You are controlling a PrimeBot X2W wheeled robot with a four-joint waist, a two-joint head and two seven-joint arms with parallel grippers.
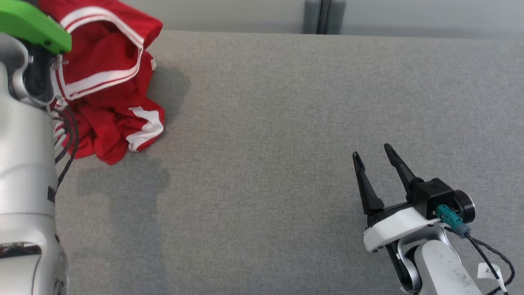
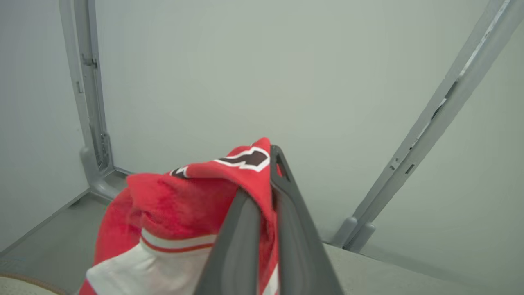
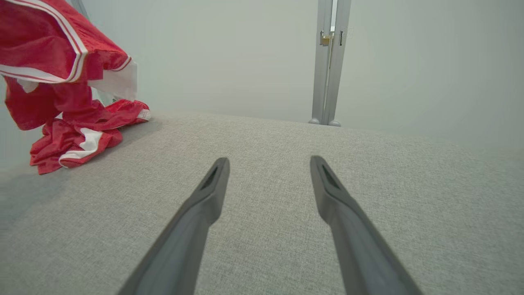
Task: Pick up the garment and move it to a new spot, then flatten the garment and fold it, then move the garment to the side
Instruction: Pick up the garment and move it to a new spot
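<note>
A grey woven tabletop (image 1: 286, 123) spreads wide, and at its far edge toward twelve o'clock a grey upright post (image 1: 323, 16) stands between pale wall panels (image 1: 229, 14).

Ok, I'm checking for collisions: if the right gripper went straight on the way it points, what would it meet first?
Probably the grey table just ahead, else the wall by the post; depth is unclear. The garment lies well off to the left of that line.
</note>
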